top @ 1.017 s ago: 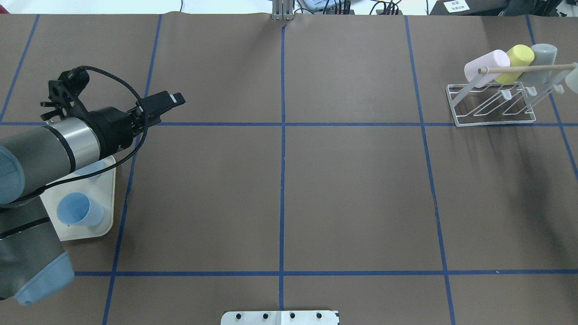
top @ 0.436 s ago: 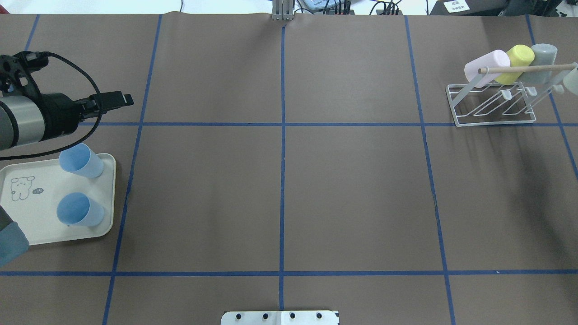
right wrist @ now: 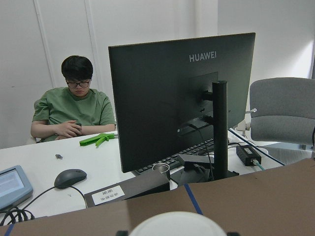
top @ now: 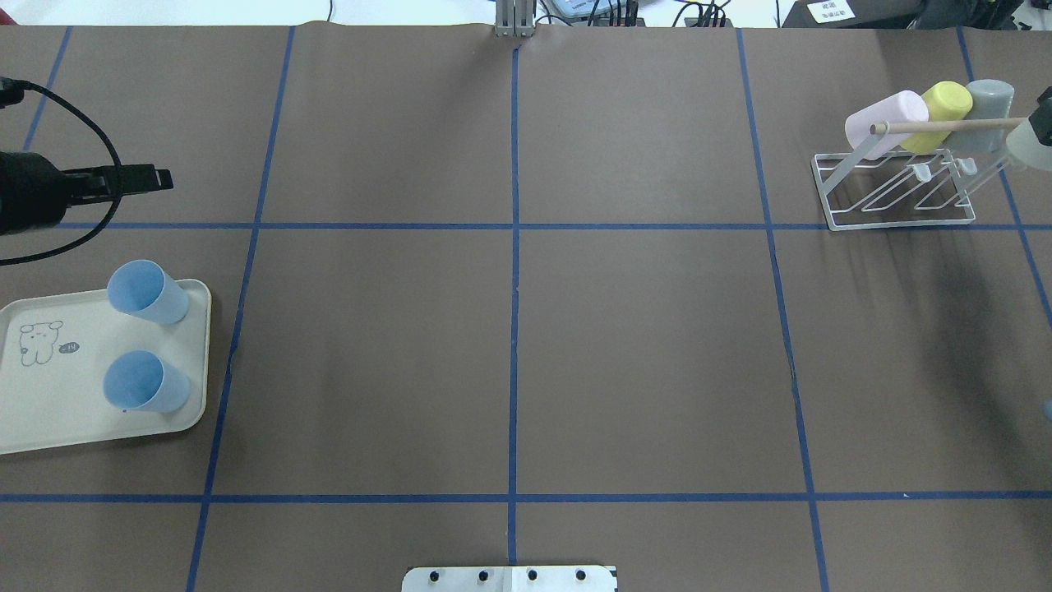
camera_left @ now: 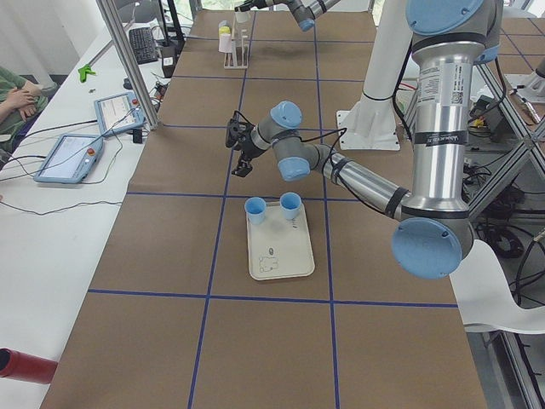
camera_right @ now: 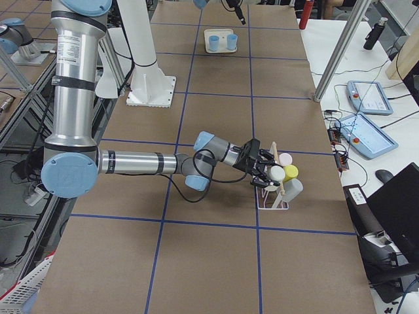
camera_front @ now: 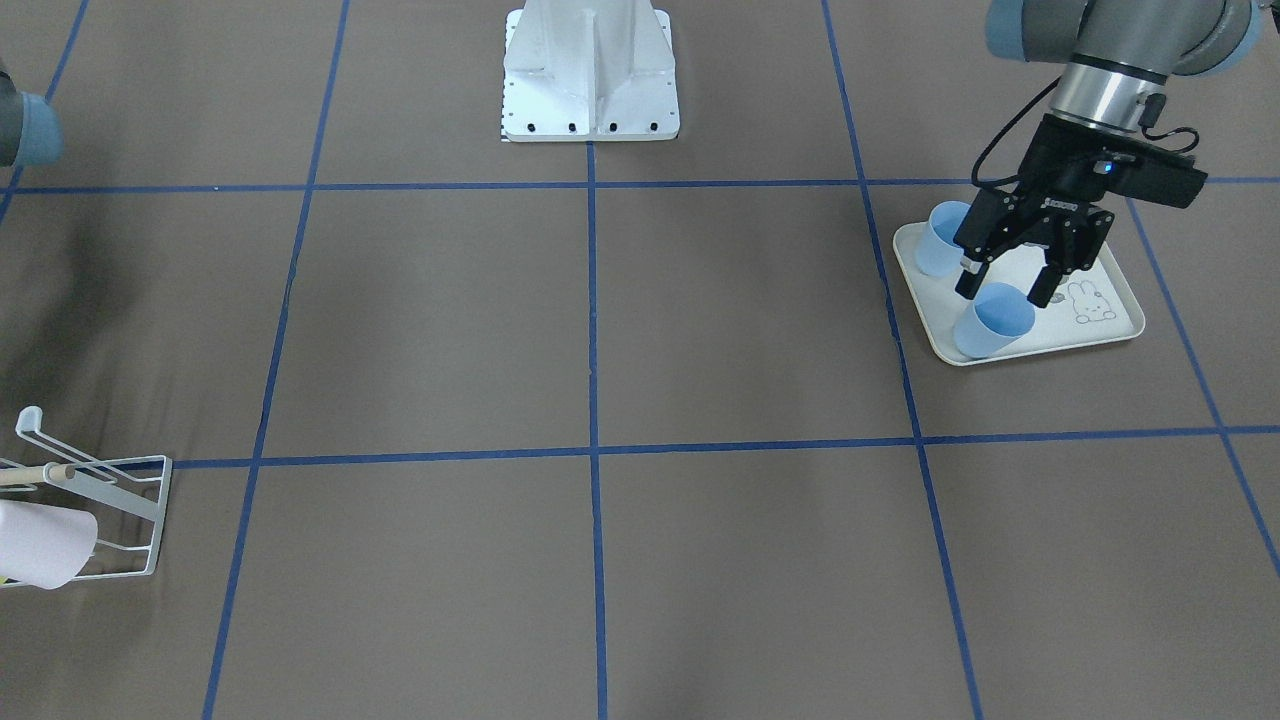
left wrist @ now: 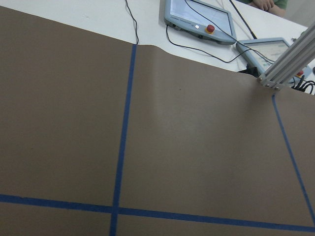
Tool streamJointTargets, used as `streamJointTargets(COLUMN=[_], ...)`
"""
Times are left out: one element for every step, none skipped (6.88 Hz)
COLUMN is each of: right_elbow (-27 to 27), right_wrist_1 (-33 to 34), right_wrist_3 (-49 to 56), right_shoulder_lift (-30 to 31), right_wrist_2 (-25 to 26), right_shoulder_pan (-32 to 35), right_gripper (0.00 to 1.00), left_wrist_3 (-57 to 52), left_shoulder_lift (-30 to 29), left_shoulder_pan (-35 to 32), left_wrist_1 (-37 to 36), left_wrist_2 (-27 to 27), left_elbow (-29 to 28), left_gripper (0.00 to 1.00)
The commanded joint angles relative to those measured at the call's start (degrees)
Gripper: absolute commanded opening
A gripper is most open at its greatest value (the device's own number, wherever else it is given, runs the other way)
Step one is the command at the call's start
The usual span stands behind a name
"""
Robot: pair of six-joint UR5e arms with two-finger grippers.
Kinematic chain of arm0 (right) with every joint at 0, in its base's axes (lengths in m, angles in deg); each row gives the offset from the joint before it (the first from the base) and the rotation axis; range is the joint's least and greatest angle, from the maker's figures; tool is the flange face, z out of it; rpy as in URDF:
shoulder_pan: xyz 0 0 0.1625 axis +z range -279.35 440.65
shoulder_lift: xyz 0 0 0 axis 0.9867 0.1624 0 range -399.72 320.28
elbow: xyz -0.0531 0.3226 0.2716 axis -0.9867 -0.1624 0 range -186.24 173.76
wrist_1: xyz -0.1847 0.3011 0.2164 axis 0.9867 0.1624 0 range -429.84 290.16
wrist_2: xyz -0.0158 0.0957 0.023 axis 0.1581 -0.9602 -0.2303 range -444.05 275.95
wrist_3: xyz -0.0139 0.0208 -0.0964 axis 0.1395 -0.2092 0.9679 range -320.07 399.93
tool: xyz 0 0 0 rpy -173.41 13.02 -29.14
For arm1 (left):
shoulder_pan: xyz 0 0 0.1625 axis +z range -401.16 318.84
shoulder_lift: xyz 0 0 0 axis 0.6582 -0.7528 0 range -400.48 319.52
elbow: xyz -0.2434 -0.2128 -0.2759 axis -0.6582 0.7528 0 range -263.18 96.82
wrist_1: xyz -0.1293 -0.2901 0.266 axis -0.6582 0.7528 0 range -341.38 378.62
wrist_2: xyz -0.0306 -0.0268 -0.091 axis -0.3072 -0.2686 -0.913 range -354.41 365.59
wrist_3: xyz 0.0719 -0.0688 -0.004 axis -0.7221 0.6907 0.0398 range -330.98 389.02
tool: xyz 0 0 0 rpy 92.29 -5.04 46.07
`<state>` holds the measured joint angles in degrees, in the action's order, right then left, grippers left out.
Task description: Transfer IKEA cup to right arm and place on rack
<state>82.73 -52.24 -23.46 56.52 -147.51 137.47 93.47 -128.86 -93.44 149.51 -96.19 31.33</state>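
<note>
The left hand (top: 160, 179) has pulled back, uncovering the tray (top: 49, 403).

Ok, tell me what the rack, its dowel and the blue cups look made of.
Rack: thin white rods, likely painted metal wire. Dowel: pale, matte, probably wood. Blue cups: smooth, uniform matte colour, likely plastic.

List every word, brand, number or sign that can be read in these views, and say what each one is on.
"HUAWEI": on the back of the black monitor, right wrist view.
White label below the monitor: print too small to read.
White sign beyond the table's far edge, overhead view: blurred, unreadable.
Small dark tag printed beside the animal drawing on the cream tray: too small to read.
</note>
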Motion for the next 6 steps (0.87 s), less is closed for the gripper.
streamJointTargets(right_elbow=[-0.12,-0.03,-0.03,-0.03,-0.21,-0.56], right_wrist_1=[-0.02,-0.02,-0.02,-0.02,0.07,0.07], right_wrist_3=[-0.06,-0.06,-0.06,-0.06,-0.15,-0.15], right_shoulder_lift=[-0.09,-0.09,0.00,0.00,0.09,0.09], right_wrist_2=[0.00,0.00,0.00,0.00,0.00,0.00], right_shoulder_pan=[-0.05,-0.05,-0.05,-0.22,-1.00,-1.27], right_gripper=[0.00,0.00,0.00,0.00,0.00,0.00], left_wrist_3=[-2.31,-2.31,-2.31,-2.31,-2.31,-2.31], left_shoulder_lift=[1.63,1.72,1.72,1.72,1.72,1.72], left_shoulder_pan=[-1.52,-1.52,-1.52,-1.52,-1.52,-1.52], left_wrist_1=[-0.20,-0.20,-0.20,-0.20,-0.20,-0.20], left_wrist_2=[-1.31,-1.31,-1.31,-1.31,-1.31,-1.23], left_elbow=[-0.07,-0.07,-0.25,-0.25,-0.25,-0.16], left_gripper=[1.00,1.00,1.00,1.00,1.00,1.00])
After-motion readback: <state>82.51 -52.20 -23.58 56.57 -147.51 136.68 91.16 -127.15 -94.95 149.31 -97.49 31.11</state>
